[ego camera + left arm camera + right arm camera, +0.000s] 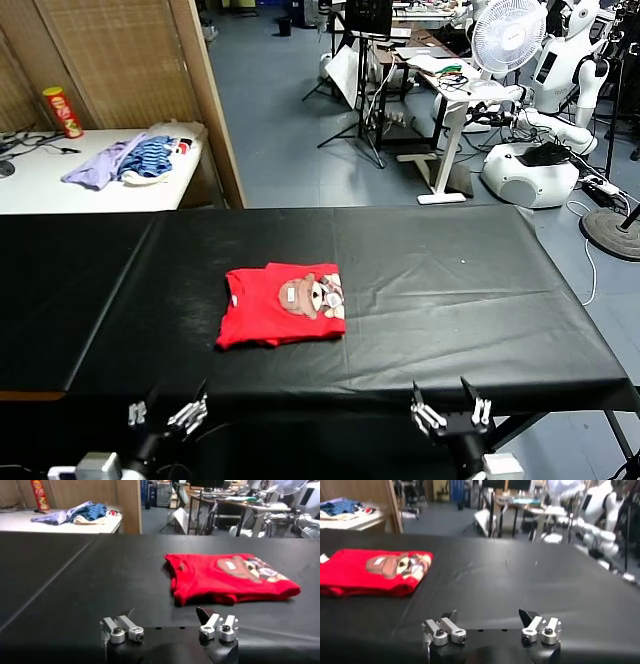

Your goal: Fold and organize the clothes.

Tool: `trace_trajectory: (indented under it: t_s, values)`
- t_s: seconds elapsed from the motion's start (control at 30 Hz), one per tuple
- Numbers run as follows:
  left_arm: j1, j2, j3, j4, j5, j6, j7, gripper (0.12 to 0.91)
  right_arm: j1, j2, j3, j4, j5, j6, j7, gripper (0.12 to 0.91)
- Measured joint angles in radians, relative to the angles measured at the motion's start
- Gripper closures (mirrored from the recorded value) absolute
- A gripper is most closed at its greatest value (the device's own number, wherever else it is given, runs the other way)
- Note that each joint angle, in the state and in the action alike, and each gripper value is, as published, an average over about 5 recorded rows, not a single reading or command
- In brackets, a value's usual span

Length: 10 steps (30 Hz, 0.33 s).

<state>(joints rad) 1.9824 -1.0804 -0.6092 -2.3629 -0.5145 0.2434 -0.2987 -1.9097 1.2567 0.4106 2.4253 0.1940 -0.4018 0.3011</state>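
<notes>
Black sheeting covers the long work surface [450, 300] before us, and on it, near the middle and a little to our left, lies the bright red short-sleeved cotton T-shirt [282, 306], already folded into a compact rectangle with its brown-and-white bear print facing up. We judge it light, soft and limp: it will sag and unfold if lifted by one corner, so we would pinch a folded edge through all layers. Our left claw [168, 413] and right claw [450, 412] hang at the near edge, both spread wide and holding nothing. The head and left wrist views show the white side surface [60, 185] behind with its heaped lavender and blue-striped garments [130, 160] in full; the wrist views reveal the stacked thickness of the fold.
</notes>
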Motion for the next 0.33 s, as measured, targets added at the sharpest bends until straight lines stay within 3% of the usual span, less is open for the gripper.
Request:
trace_trajectory:
  t_s: [0.33]
  values:
    - [0.016, 0.001, -0.007, -0.021, -0.003, 0.017, 0.0, 0.232, -0.014, 0.006, -0.012, 0.014, 0.007, -0.041, -0.003, 0.227]
